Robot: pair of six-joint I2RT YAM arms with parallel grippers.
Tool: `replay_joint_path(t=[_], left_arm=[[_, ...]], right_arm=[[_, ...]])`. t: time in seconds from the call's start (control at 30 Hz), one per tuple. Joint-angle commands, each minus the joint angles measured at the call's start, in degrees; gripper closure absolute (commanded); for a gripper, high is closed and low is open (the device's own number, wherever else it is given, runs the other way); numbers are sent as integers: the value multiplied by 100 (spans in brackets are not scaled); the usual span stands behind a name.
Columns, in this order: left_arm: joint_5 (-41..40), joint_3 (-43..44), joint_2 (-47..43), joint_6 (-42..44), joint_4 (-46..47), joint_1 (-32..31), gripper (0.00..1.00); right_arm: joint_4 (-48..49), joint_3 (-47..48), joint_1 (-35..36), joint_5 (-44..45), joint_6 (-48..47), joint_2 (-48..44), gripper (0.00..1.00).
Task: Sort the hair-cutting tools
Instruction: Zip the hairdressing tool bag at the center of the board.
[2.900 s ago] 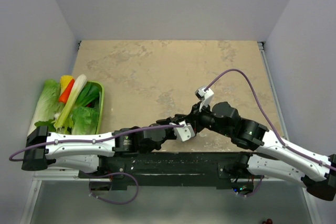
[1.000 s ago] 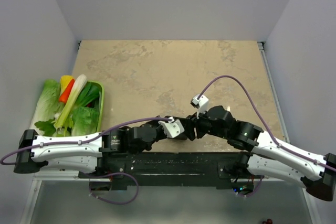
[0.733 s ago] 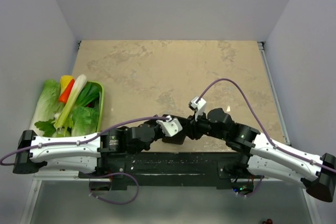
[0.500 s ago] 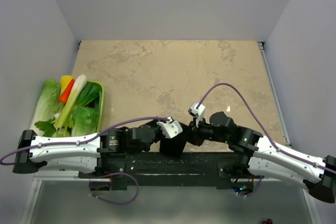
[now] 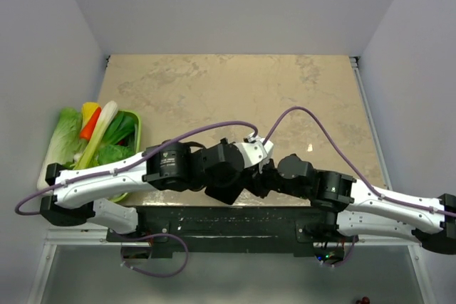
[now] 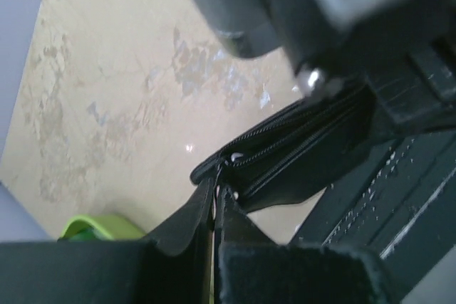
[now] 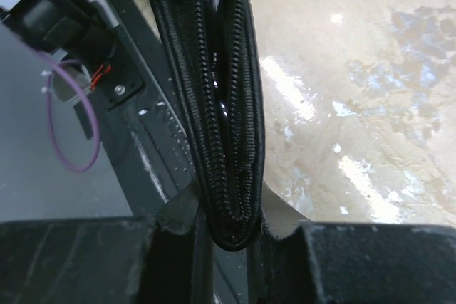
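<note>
A black zipped fabric case (image 5: 225, 194) hangs between my two grippers near the table's front edge. My left gripper (image 5: 236, 176) is shut on one thin end of the case by the zip (image 6: 216, 194). The case (image 6: 299, 147) stretches away from it, its zip open. My right gripper (image 5: 261, 181) is shut on the other end, with the zip edge (image 7: 221, 105) pinched between its fingers (image 7: 229, 208). No scissors or combs show in any view.
A green tray (image 5: 137, 127) of toy vegetables, with lettuce (image 5: 64, 137), a leek and a carrot, stands at the left edge; its rim shows in the left wrist view (image 6: 92, 227). The black base rail (image 5: 249, 222) runs under the case. Grey walls enclose the table.
The right gripper moved toward the front edge with the case between both grippers. The left arm has risen, now covering part of the tray.
</note>
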Motion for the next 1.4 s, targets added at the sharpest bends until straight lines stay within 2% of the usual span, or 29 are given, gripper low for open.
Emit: replay_joint_path(t=[0.0,0.1,0.3,0.5,0.63,0.9,1.13,1.27,1.37], left_arm=[[122,1784,905,-691,-669,-66,100],[-44,2786,1556,-850,-1575,-66,100],[17,3140,1472,-648,-1510,-66,100],[-142,2956,892,-534,-817,-57,100],[472,2727,794,-402,-279,-57,100],[1877,2490,1242,-332,239,-83,100],[2538,2121,1137,-428,573,-311,100],[2504,1858,1050,-499,723,-514,100],[2232,1331,892,-516,985,-514,100]], right_arm=[[-225,352,405,548,-341,528,100],[-331,379,651,891,-297,634,100],[-708,545,801,1479,-130,687,100],[-1122,844,854,1656,-95,863,100],[-1105,959,933,1612,-147,968,100],[-1026,977,950,1770,-130,1223,100],[-1070,1021,950,2297,178,1399,100],[-1078,1038,950,2456,292,1478,100],[-1200,1064,950,2578,362,1382,100]])
